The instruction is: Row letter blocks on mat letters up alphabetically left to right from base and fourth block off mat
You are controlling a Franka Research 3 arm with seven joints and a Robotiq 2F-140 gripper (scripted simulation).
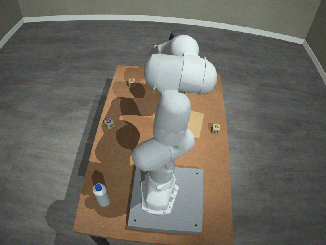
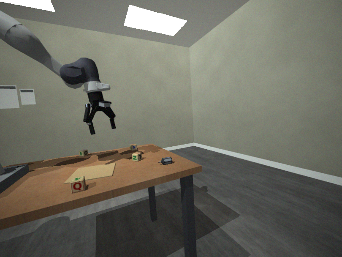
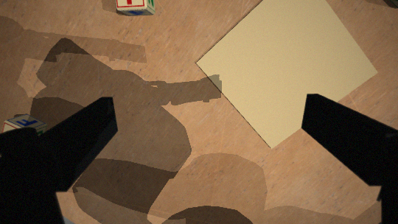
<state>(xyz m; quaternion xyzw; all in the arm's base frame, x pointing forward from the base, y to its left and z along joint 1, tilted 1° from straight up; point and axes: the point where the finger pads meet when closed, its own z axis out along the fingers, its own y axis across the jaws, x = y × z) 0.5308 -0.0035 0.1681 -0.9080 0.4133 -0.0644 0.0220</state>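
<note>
All told, counts four blocks on table, none on mat. Places 4 block just right of mat, apart from its edge, green 4 up. Places D block near left table edge, well apart from mat, blue D up. Places T block toward far left corner, red T up, green G on near side. Cannot see fourth block from above, hidden under arm. Finds it in exterior view as Z block, green Z on side, standing on bare wood beyond mat toward far end. Cannot read its top face there.

Notes gripper high above table, pointing down, fingers spread wide with nothing between. Sees below it, by wrist view, shadowed wood and most of mat. Makes out a block with blue F at left margin of that view and another with red marking at top margin, both cut off by frame.

Records white bottle with blue cap upright at near left corner, small dark object near far end, grey base plate at near edge
</note>
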